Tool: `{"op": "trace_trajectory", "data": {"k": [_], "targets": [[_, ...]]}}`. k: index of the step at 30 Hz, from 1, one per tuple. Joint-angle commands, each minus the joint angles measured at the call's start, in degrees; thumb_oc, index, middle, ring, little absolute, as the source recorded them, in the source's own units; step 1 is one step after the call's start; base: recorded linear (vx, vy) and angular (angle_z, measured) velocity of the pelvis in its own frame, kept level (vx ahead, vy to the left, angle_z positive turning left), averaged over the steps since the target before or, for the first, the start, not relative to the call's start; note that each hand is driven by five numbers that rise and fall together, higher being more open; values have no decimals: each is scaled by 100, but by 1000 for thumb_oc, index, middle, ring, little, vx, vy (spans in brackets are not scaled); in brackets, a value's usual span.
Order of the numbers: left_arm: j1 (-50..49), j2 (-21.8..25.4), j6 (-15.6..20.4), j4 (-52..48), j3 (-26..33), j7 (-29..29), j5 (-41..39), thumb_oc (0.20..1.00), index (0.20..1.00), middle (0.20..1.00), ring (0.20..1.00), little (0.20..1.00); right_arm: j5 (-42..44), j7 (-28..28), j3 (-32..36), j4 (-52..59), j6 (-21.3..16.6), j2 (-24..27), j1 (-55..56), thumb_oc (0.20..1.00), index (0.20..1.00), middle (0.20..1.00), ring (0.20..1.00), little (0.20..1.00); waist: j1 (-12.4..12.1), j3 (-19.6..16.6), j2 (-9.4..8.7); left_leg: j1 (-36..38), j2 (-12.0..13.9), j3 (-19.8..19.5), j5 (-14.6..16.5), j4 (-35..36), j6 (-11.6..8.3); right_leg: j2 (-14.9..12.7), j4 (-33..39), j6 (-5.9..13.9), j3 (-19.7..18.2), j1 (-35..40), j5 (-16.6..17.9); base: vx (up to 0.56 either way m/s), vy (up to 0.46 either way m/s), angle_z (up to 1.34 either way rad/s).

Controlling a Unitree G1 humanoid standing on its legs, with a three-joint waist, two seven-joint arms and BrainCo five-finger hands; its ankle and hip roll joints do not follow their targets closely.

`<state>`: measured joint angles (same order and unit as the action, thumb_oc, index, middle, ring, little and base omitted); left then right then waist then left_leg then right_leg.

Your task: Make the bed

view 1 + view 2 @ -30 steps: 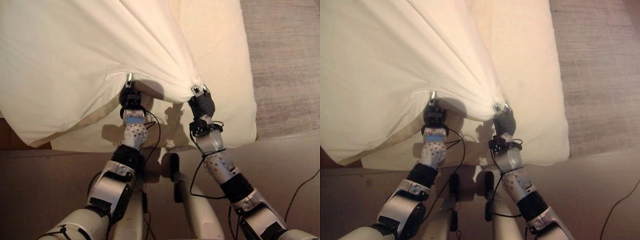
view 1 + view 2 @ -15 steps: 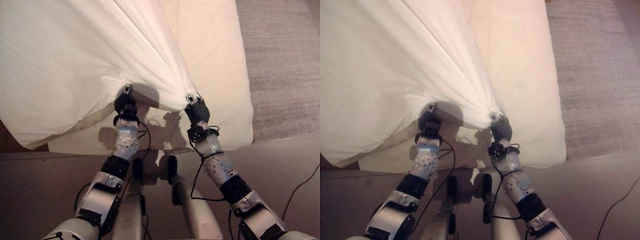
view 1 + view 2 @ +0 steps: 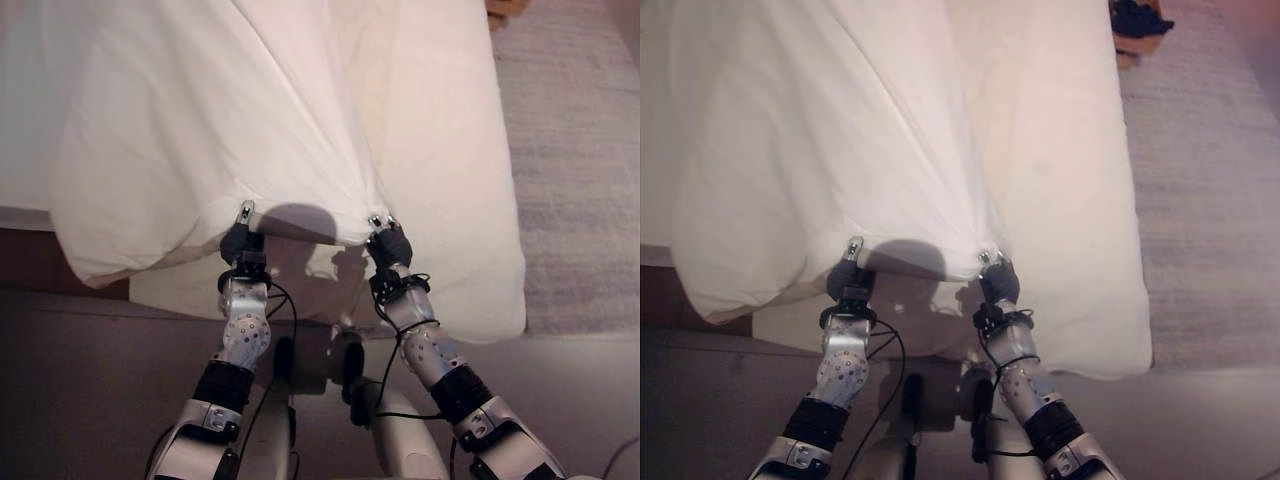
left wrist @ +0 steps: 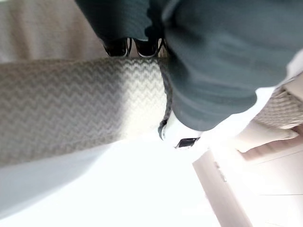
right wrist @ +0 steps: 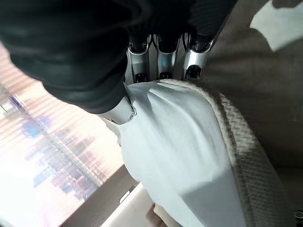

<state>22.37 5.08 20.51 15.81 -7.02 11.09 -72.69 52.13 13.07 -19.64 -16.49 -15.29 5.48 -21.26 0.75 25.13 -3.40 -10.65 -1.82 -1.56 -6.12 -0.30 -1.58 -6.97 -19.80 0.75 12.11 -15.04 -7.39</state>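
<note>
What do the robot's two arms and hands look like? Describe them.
Both arms are silver-grey with dark bands at the joints and dotted silver forearm segments. Thin black cables loop beside each forearm. The left hand and right hand wear dark ribbed covers; silver fingers emerge beneath the cover.

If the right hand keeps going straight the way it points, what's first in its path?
The white sheet itself: the right hand is curled on its gathered edge, pointing up the bed. Beyond the bunch lies more draped sheet over the mattress; depth is unclear.
</note>
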Motion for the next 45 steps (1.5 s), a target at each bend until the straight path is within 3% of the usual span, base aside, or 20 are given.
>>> {"op": "trace_trajectory", "data": {"k": [1,4,8,11,16,17,19,21,22,26,27,30,31,33,35,36,38,39,40,45], "targets": [[-983,235,461,-298,649,-336,463,200,200,200,200,200,292,115,648,62,-485,554,1087,200,200,200,200,200,-115,-636,193,28,318,245,632,-827,-114,-65,274,309,94,-49,472,94,154,20],[-1231,291,467,-345,786,-351,445,200,200,200,200,200,361,46,577,-74,-414,490,1059,200,200,200,200,200,-202,-829,179,116,727,0,459,-677,-180,-221,415,391,36,234,491,103,210,-16],[-1213,264,454,-123,780,-387,372,200,200,200,200,200,433,-42,494,-148,-301,486,1247,200,200,200,200,200,-193,-1154,268,292,1494,330,-33,-131,-405,-706,489,606,221,520,587,117,359,4],[-1194,300,403,9,679,-464,404,200,200,200,200,200,439,-106,448,-138,-228,509,1360,200,200,200,200,200,-138,-1304,311,321,1434,503,215,-281,-448,-972,597,746,277,651,756,120,486,22],[-1052,462,364,248,440,-450,653,200,200,200,200,200,315,-192,90,-181,-47,322,1465,200,200,200,200,200,-152,-1385,46,79,645,893,906,-1085,-116,-1857,739,1006,337,792,2282,85,559,51],[-1045,486,382,261,469,-438,647,200,200,200,200,200,327,-197,8,-180,-63,276,1420,200,200,200,200,200,-178,-1374,98,121,605,984,888,-987,-68,-1865,584,950,497,746,2207,46,497,43],[-1047,479,388,263,482,-397,710,200,200,200,200,200,362,-230,-77,-216,-54,222,1429,200,200,200,200,200,-181,-1393,153,185,556,1045,863,-859,-40,-1778,410,913,568,733,1945,75,398,-19],[-986,485,370,313,468,-379,747,200,200,200,200,200,421,-366,-246,-213,-63,208,1427,200,200,200,200,200,-66,-1413,247,459,303,989,683,-390,-12,-623,84,628,181,460,978,156,546,-15],[-994,483,342,331,478,-383,784,200,200,200,200,200,447,-384,-303,-241,-38,207,1462,200,200,200,200,200,-56,-1400,244,557,237,953,677,-278,-23,-416,113,580,209,431,800,93,215,14],[-994,471,358,423,481,-317,855,200,200,200,200,200,508,-440,-460,-350,-53,189,1433,200,200,200,200,200,12,-1408,178,701,39,848,701,-173,-18,219,382,462,118,210,690,139,144,21],[-990,399,374,548,463,-351,844,200,200,200,200,200,509,-443,-507,-381,-74,256,1449,200,200,200,200,200,122,-1374,93,783,-188,691,868,-347,6,581,773,440,-268,169,757,121,80,38],[-1060,276,336,630,371,-425,817,200,200,200,200,200,526,-446,-535,-247,-68,386,1591,200,200,200,200,200,249,-1368,55,565,-352,544,1038,-1365,-120,634,769,290,-708,462,634,177,105,113],[-1132,212,338,612,307,-442,866,200,200,200,200,200,505,-478,-557,-310,-52,453,1599,200,200,200,200,200,166,-1256,101,87,-288,600,517,-2693,-670,637,706,94,-685,679,496,53,43,129],[-1253,192,321,605,292,-442,889,200,200,200,200,200,468,-446,-555,-409,-41,479,1594,200,200,200,200,200,-12,-1155,94,-161,-427,162,335,-3319,-808,648,680,38,-814,904,374,160,93,52],[-1301,180,330,583,313,-433,858,200,200,200,200,200,449,-431,-524,-409,-30,480,1612,200,200,200,200,200,-20,-1191,78,-181,-300,108,374,-3087,-698,618,758,74,-821,979,376,207,82,-23],[-1361,185,337,627,426,-357,744,200,200,200,200,200,466,-395,-471,-470,-51,397,1662,200,200,200,200,200,-74,-1297,-20,-141,196,-67,693,-2315,-364,531,915,206,-937,1115,317,296,140,-27],[-1374,202,346,641,445,-318,739,200,200,200,200,200,427,-375,-479,-480,-52,370,1660,200,200,200,200,200,-112,-1372,-57,-73,364,-221,726,-1844,-280,478,976,262,-1009,1147,306,289,203,-46],[-1382,204,417,680,505,-246,735,200,200,200,200,200,339,-310,-542,-570,-57,295,1595,200,200,200,200,200,-269,-1458,-29,-12,639,-1009,390,-965,-290,485,1044,326,-1353,1207,284,274,348,-68],[-1345,193,435,677,514,-231,731,200,200,200,200,200,297,-290,-494,-608,-44,298,1576,200,200,200,200,200,-277,-1496,31,-89,739,-1186,165,-730,-380,437,1103,376,-1405,1255,266,276,346,-69],[-1158,306,414,638,373,-231,812,200,200,200,200,200,147,-260,-497,-593,111,317,1487,200,200,200,200,200,-242,-1593,-34,87,492,-565,585,-870,-302,-255,1287,754,-1396,1371,588,191,499,-29]]}}
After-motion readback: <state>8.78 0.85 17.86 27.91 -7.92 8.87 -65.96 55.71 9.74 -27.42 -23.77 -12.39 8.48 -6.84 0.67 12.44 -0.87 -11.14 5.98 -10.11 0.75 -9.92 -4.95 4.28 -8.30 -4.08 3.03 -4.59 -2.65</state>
